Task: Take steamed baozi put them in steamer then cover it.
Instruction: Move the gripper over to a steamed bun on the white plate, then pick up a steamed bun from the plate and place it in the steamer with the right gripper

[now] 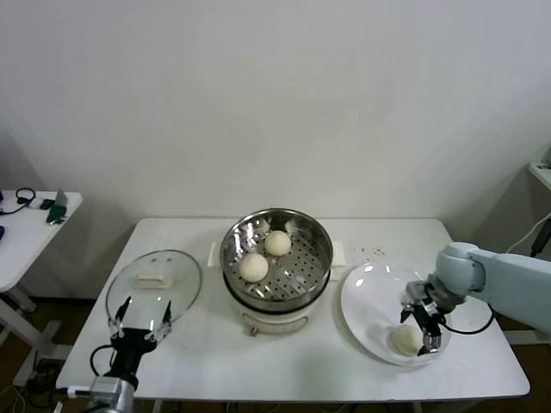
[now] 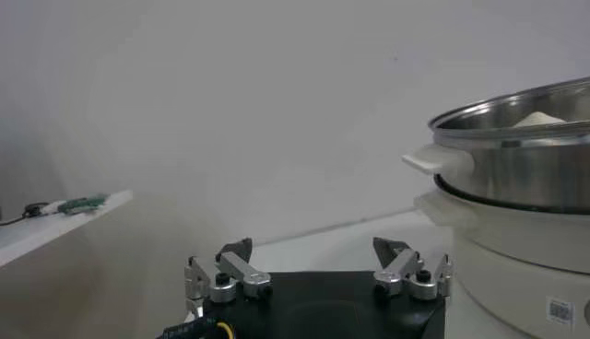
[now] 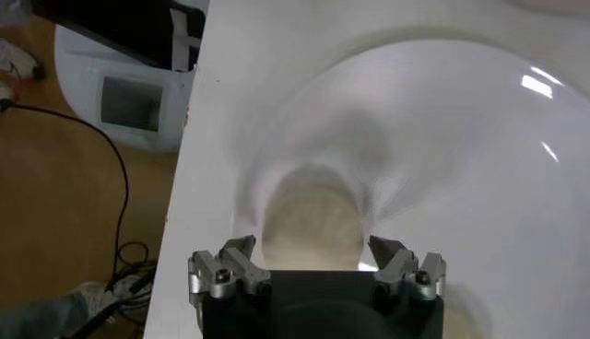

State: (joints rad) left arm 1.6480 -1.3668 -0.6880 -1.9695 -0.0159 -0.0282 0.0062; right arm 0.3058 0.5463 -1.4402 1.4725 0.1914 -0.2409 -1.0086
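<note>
The steel steamer (image 1: 277, 297) stands mid-table, and two steamed baozi (image 1: 277, 243) (image 1: 253, 267) lie on its perforated tray. Two more baozi (image 1: 403, 339) rest on the white plate (image 1: 366, 297) to the right. My right gripper (image 1: 420, 331) hangs open directly over one bun. In the right wrist view the bun (image 3: 313, 216) sits between the spread fingertips (image 3: 241, 247), and no contact shows. The glass cover (image 1: 155, 280) lies flat at the left. My left gripper (image 1: 145, 308) waits open at the lid's near edge, holding nothing. From the left wrist the steamer (image 2: 525, 166) shows beyond that gripper (image 2: 318, 251).
A small side table (image 1: 34, 215) with cables stands off to the left. The plate sits close to the table's front right edge (image 3: 189, 157). Below it the floor holds a cable and a white box (image 3: 124, 101). A wall rises right behind the table.
</note>
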